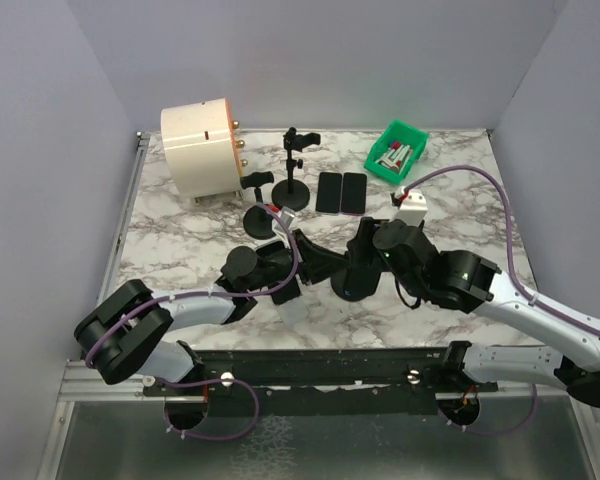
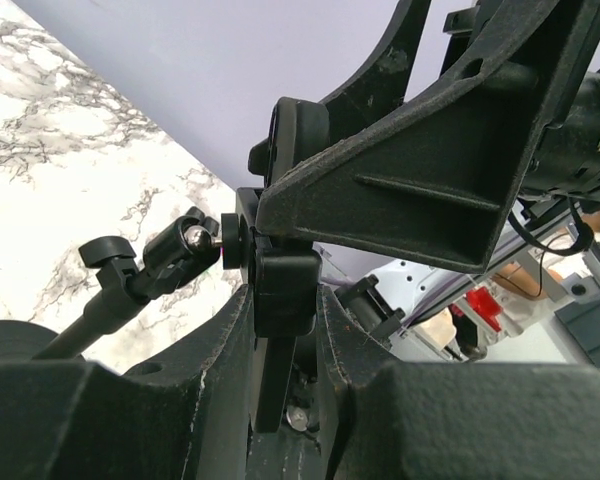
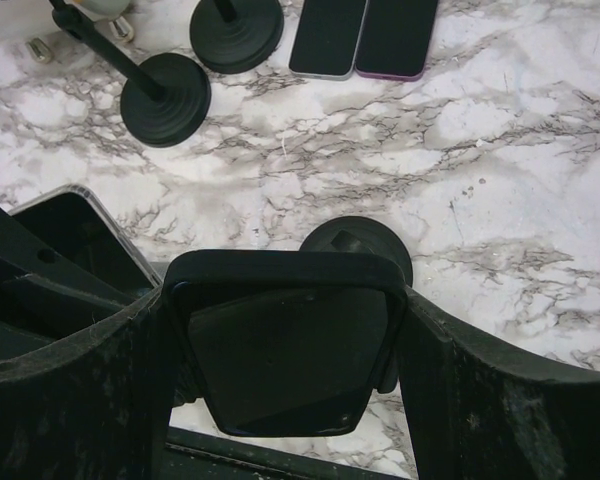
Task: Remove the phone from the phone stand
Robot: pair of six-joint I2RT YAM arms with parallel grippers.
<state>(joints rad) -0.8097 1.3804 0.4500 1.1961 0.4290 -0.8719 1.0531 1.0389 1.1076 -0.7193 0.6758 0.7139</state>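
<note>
Phone (image 3: 290, 350) sits on its stand (image 3: 355, 243) near the front centre of the worktop (image 1: 180, 250). It is gripped across its width by the right end effector (image 3: 286, 300), whose fingers press both side edges. Left end effector (image 2: 280, 372) pinches the stand's bracket from the opposite side. Two more phones (image 1: 340, 192) lie flat behind, near a green bin (image 1: 396, 150).

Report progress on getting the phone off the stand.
Done: both claws are in place. In hand: the left claw clamps the phone stand; the right claw grips the phone by its sides. Left: the phone sits above the stand's base, not yet lifted out.
</note>
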